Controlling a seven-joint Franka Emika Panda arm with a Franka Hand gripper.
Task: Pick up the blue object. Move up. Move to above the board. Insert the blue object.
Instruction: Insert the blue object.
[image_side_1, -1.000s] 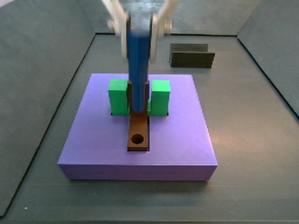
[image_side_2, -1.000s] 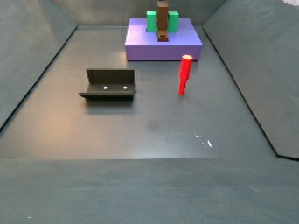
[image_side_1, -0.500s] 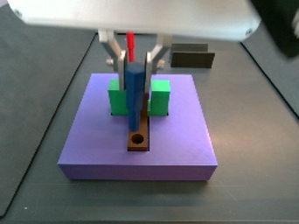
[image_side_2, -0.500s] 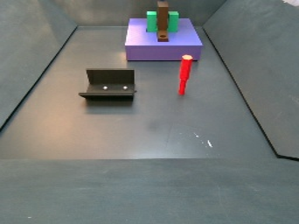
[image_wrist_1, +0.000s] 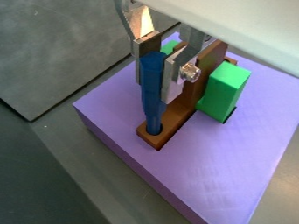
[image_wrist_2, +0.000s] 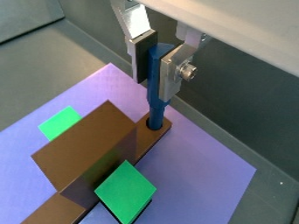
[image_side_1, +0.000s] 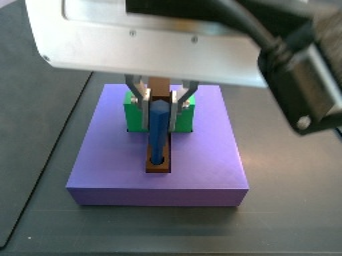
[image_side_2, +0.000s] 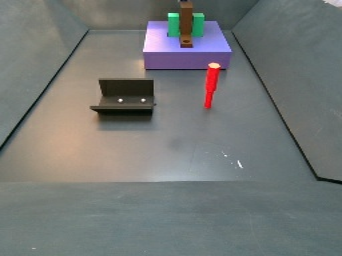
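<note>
Gripper (image_wrist_1: 162, 59) over the board (image_wrist_1: 184, 101) | fingers (image_wrist_1: 146, 44) pinched upright blue object (image_wrist_1: 153, 87) | lower tip stood in hole | green blocks (image_wrist_1: 222, 89) flanked

- Grey floor (image_side_2: 174, 150), walled on all sides.
- Purple slab (image_side_2: 187, 52) at far end, flat on floor; board (image_side_1: 162, 152) and green blocks (image_side_1: 135, 112) on top.
- Fixture (image_side_2: 124, 98) near middle, standing on floor.
- Red stick (image_side_2: 211, 85) upright beside fixture, apart from it.
- Gripper (image_side_1: 160, 97) above slab, over board.
</note>
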